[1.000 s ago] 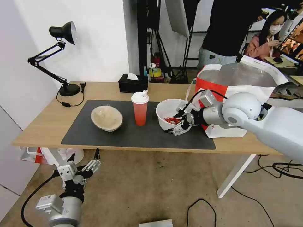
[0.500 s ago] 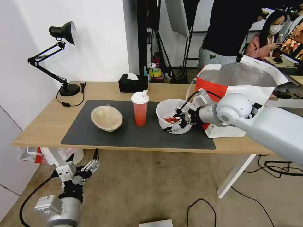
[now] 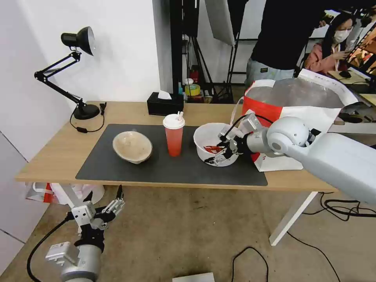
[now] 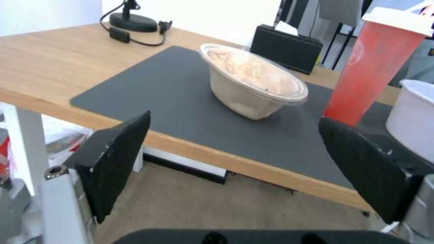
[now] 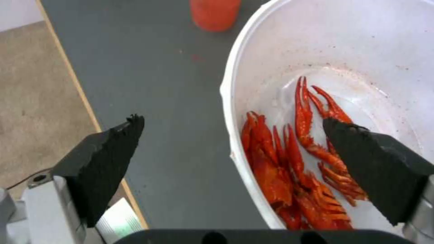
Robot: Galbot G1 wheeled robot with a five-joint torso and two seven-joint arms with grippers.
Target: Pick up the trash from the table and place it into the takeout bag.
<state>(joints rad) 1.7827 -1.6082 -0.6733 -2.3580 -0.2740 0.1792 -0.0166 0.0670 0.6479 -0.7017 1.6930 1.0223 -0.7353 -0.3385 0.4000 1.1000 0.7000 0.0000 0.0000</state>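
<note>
A wide white plastic bowl [image 3: 207, 141] [image 5: 325, 64] with red crayfish scraps [image 5: 294, 162] stands on the dark grey mat [image 3: 156, 164]. My right gripper [image 3: 220, 150] [image 5: 230, 139] is open and straddles the bowl's near rim, one finger inside and one outside. The red drink cup [image 3: 174, 135] [image 4: 371, 64] with a white lid stands left of that bowl, and the beige paper bowl [image 3: 132, 147] [image 4: 253, 81] lies tilted farther left. The takeout bag [image 3: 297, 105] stands open at the table's [image 3: 58, 156] right end, behind my right arm. My left gripper [image 3: 105, 203] [image 4: 235, 162] is held open in front of the table's front edge.
A black tissue box [image 3: 165, 103] [image 4: 285, 49] sits at the table's back edge and a black desk lamp [image 3: 72, 70] at the back left. Cables [image 3: 337, 211] lie on the floor to the right. People stand behind the table.
My right gripper has moved a little to the left and down, closing in over the white bowl's near rim. The left arm has stayed put.
</note>
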